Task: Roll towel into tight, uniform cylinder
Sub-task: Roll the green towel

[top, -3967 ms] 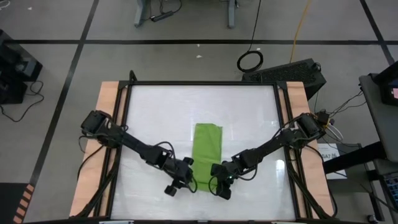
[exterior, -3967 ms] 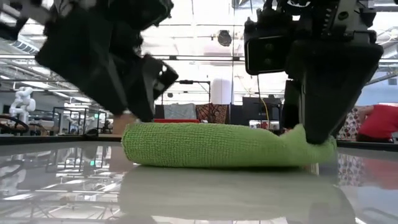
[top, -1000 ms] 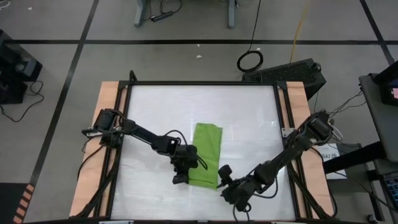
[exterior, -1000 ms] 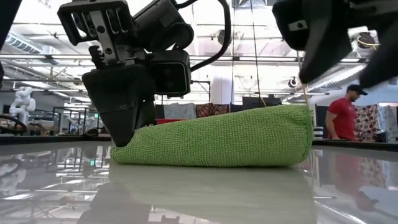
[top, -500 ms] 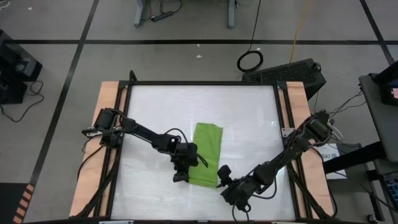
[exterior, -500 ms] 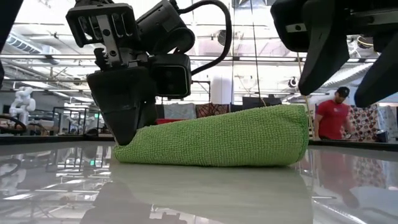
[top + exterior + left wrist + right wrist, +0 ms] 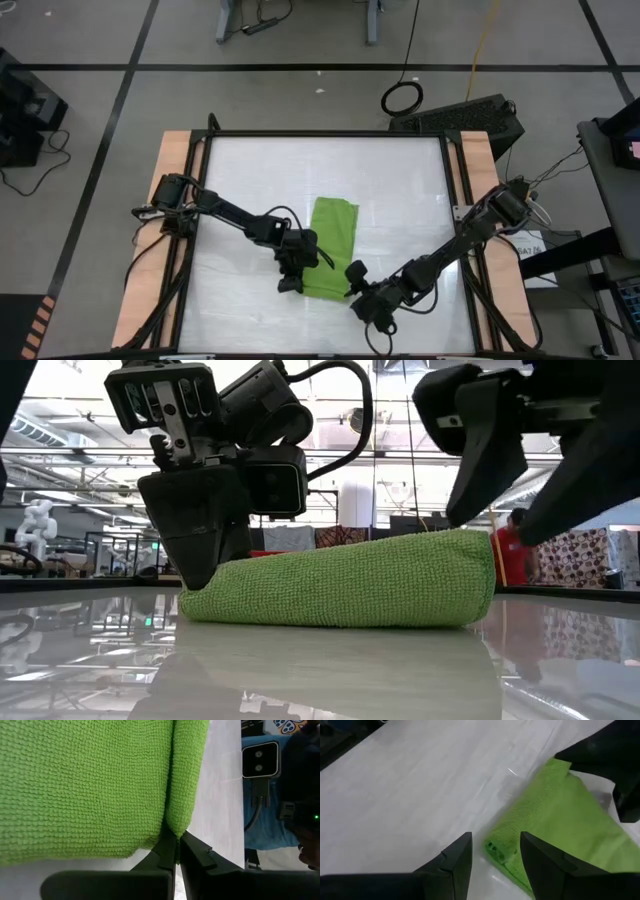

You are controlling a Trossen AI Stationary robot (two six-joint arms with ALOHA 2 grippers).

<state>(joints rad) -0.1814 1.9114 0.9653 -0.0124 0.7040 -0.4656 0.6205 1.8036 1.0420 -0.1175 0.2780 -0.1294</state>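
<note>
The lime-green towel (image 7: 333, 245) lies on the white table as a folded strip running from far to near. Its near end (image 7: 350, 585) is a thick fold, higher at the right and pressed low at the left. My left gripper (image 7: 290, 278) is shut at the towel's near left corner (image 7: 172, 827). My right gripper (image 7: 357, 281) stands open just over the near right corner (image 7: 495, 847), one finger on either side of it, and I see no touch. My left gripper pinches the towel's near left corner (image 7: 171, 831) between its two shut fingers (image 7: 167, 851), where the folded-over edge meets the layer beneath. It comes slanting down from the table's left. That corner stays low on the table (image 7: 200, 595); how many layers it has, I cannot tell.
The white table top (image 7: 260, 180) is framed by a black rail and wooden side strips (image 7: 175, 200). In the low view a person in red (image 7: 508, 555) stands in the room far behind the table.
My right gripper has risen over the towel's near right corner, its fingers now apart. The towel and my left gripper have stayed where they were.
</note>
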